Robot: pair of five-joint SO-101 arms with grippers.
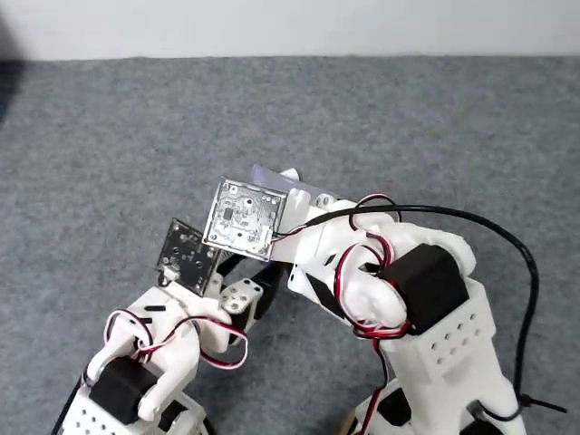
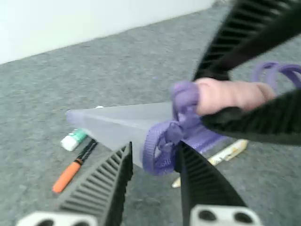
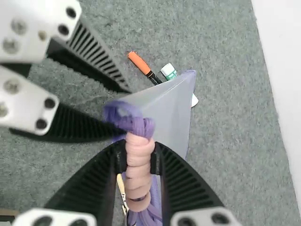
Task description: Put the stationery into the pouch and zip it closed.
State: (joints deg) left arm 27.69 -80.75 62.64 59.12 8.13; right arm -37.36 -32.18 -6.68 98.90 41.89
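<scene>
The translucent pouch [image 2: 117,121] with purple trim hangs above the grey carpet, and a corner of it [image 1: 299,188] pokes out past the wrist cameras. My right gripper [image 3: 138,148] is shut on the pink coiled zip pull [image 3: 138,162], which is tied to a purple loop. My left gripper [image 2: 154,148] is part open at the pouch's purple end [image 2: 162,141], right beside the right gripper [image 2: 202,96]. Lying on the carpet below the pouch are an orange pen [image 2: 70,172], a white and green tube [image 2: 74,140] and a pale yellow pen [image 2: 228,152].
Grey carpet [image 1: 109,136] covers the table out to a white wall [image 1: 290,27] at the back. Both arms [image 1: 399,290] crowd together at the near middle, with cables looping over the right one.
</scene>
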